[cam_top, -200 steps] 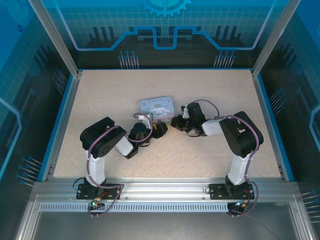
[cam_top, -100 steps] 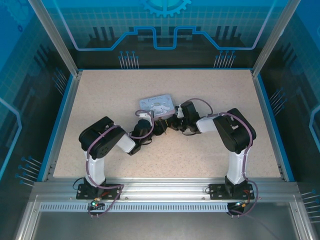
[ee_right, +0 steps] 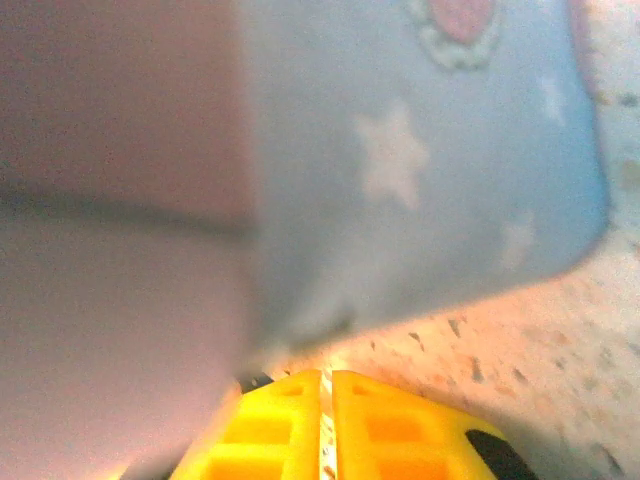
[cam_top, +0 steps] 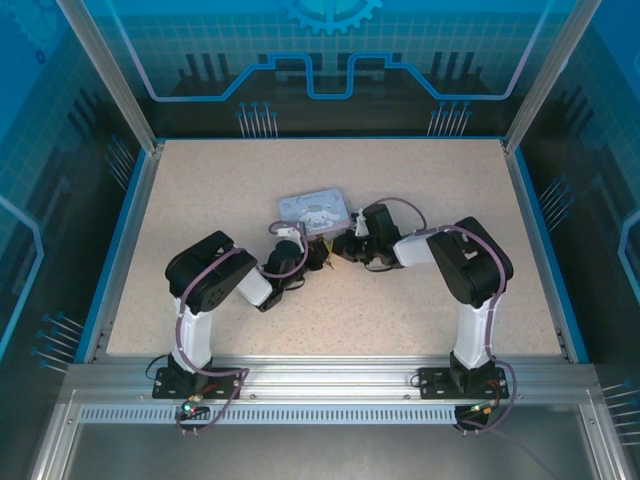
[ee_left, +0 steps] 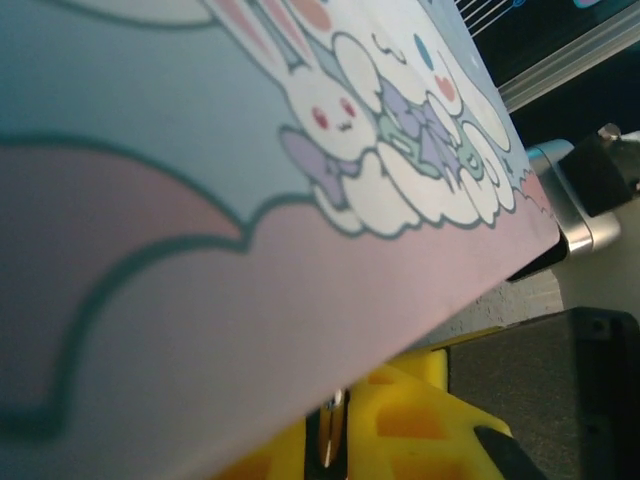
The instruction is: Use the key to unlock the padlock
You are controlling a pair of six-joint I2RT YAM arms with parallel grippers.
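From above, the left gripper (cam_top: pixel 320 257) and right gripper (cam_top: pixel 343 248) meet at the near edge of the tin (cam_top: pixel 315 210) on a speckled table (cam_top: pixel 430 180) walled by blue panels (cam_top: pixel 330 50). The padlock and key are too small to pick out there. The left wrist view shows the tin's cartoon lid and yellow pads (ee_left: pixel 420 420) flanking a thin sliver, perhaps the key; I cannot tell its grip. The right wrist view shows the tin's starred side, with that gripper's pads (ee_right: pixel 380 420) pressed together.

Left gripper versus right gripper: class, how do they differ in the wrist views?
The left gripper has a thin metallic sliver in the slit between its yellow pads; on the right gripper the pads meet at a bare seam. The left gripper faces the tin's cartoon-rabbit print; the right gripper faces its blue starred part. Both have yellow pads, close to the tin.
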